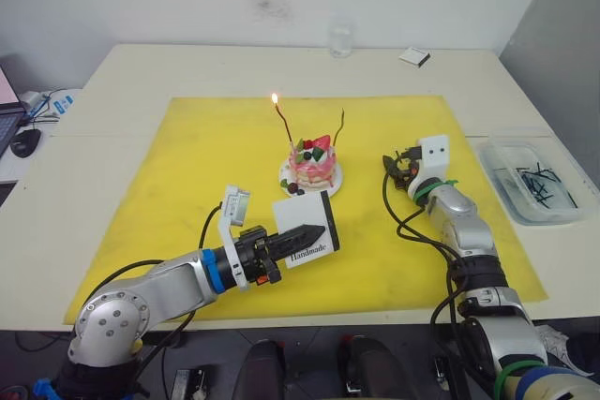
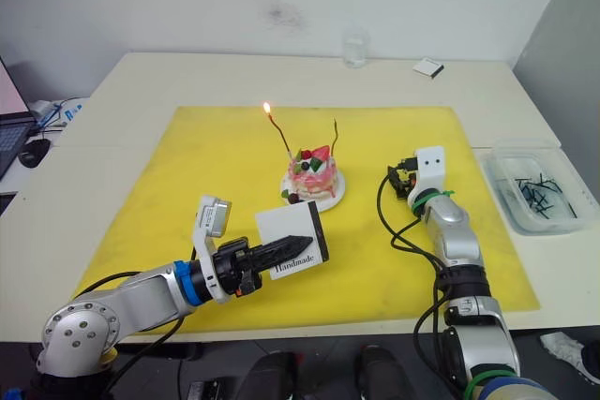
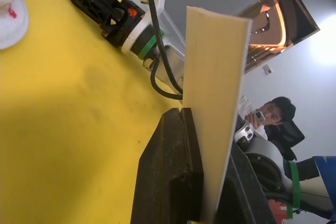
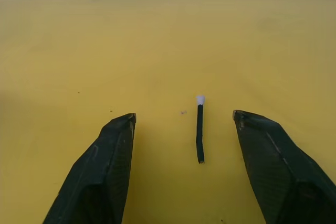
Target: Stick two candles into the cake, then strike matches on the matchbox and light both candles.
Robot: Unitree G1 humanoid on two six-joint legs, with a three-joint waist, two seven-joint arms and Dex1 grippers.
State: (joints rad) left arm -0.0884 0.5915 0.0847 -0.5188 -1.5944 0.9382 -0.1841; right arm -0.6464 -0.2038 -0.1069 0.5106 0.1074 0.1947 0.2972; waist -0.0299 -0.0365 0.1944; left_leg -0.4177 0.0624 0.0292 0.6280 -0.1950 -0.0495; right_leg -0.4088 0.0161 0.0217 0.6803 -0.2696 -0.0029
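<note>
The pink cake (image 1: 311, 168) stands on its white plate at the middle of the yellow mat (image 1: 187, 166). Two candles are stuck in it. The left candle (image 1: 283, 125) burns with a small flame; the right candle (image 1: 338, 128) shows no flame. In front of the cake my left gripper (image 1: 312, 230) is shut on the white matchbox (image 1: 306, 228), held nearly flat above the mat. To the cake's right my right gripper (image 4: 184, 121) is low over the mat and open. A short dark match (image 4: 199, 132) with a white tip lies flat between its fingers, touching neither.
A clear tray (image 1: 553, 214) with several dark matches sits off the mat at the right. At the table's back stand a glass (image 1: 339, 41) and a small white-and-dark box (image 1: 414, 57). A mouse (image 1: 25, 142) lies at the far left. A person (image 3: 273, 116) sits on my side of the table.
</note>
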